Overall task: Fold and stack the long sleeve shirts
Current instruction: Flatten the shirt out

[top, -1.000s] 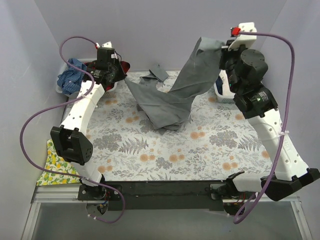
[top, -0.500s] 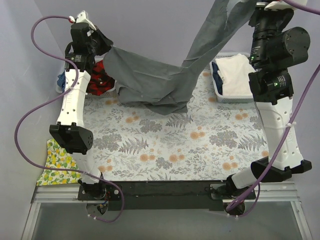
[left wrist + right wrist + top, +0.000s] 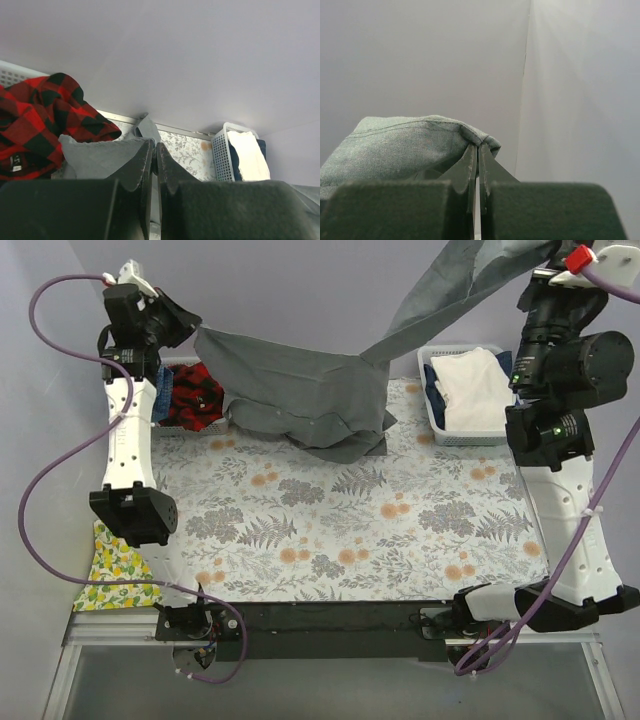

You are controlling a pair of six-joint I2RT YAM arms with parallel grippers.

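Garment hangs stretched between left gripper and right gripper, both pinched shut on its edge, seemingly the hem; lower folds rest on the table below the fingers. Spreading is in hand; next calls for laying it flat.
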